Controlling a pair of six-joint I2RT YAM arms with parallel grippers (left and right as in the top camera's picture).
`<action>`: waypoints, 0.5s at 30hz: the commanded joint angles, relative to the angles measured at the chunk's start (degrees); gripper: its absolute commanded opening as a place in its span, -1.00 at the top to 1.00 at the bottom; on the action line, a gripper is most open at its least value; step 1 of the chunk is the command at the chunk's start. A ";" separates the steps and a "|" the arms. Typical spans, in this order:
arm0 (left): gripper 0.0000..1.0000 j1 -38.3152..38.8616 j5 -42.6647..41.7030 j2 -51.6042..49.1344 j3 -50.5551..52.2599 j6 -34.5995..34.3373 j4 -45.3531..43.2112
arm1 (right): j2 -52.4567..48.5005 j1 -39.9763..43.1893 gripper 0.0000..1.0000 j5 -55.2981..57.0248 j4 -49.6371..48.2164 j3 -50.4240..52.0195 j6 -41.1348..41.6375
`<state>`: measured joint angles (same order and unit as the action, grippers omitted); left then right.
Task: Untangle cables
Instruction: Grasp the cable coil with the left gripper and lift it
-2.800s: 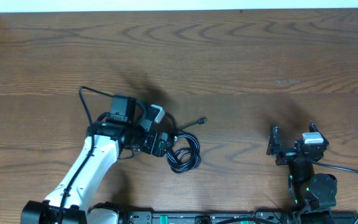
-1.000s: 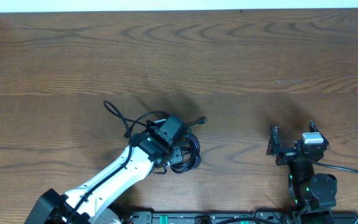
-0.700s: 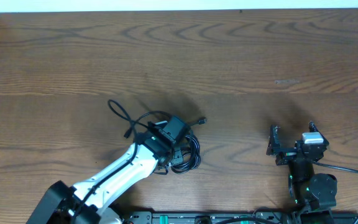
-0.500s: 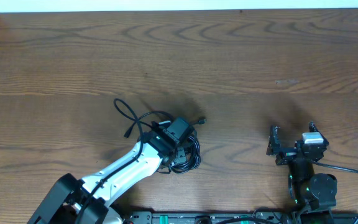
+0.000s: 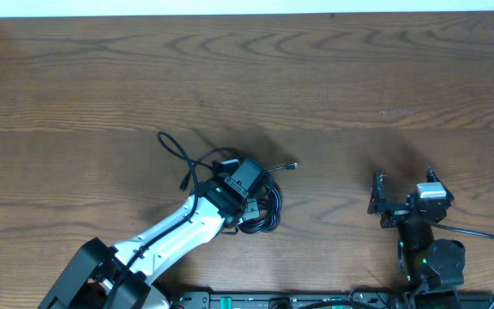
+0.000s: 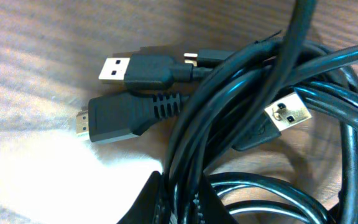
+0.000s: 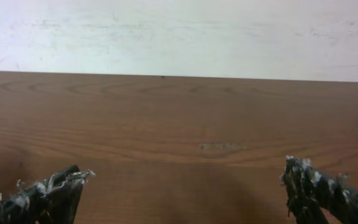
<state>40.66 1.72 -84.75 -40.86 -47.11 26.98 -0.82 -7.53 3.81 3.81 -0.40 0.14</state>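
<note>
The cables (image 5: 267, 213) lie in a black tangle left of the table's middle, with one loop (image 5: 176, 151) trailing out to the left and a small plug end (image 5: 292, 166) pointing right. My left gripper (image 5: 245, 184) sits on top of the tangle. In the left wrist view the left gripper (image 6: 182, 200) is shut on several black strands of the cables (image 6: 241, 93). Just beyond lie a USB plug (image 6: 120, 70), a wider flat plug (image 6: 114, 118) and another USB plug (image 6: 288, 112). My right gripper (image 5: 404, 190) (image 7: 185, 186) rests open and holds nothing at the near right.
The wooden table (image 5: 358, 86) stretches away to a pale wall (image 7: 179, 31) at its far edge. A thicker black lead (image 5: 487, 236) runs from the right arm's base toward the right edge.
My left gripper has slid right onto the tangle and shut on its strands. The bundle and its small plug end have shifted slightly right. The right arm has not moved.
</note>
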 commanded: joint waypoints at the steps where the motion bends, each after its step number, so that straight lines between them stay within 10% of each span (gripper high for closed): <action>1: 0.85 0.20 0.20 0.37 -0.63 5.64 -0.81 | 0.48 -0.07 -0.99 -0.33 0.26 0.09 -0.85; 15: 0.85 0.20 -19.32 18.86 -0.63 40.30 -4.83 | 0.50 -0.07 -0.99 -0.33 0.26 0.09 -0.85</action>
<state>40.66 -9.76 -69.58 -40.86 -20.62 22.48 -0.82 -7.53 3.81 3.84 -0.40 0.14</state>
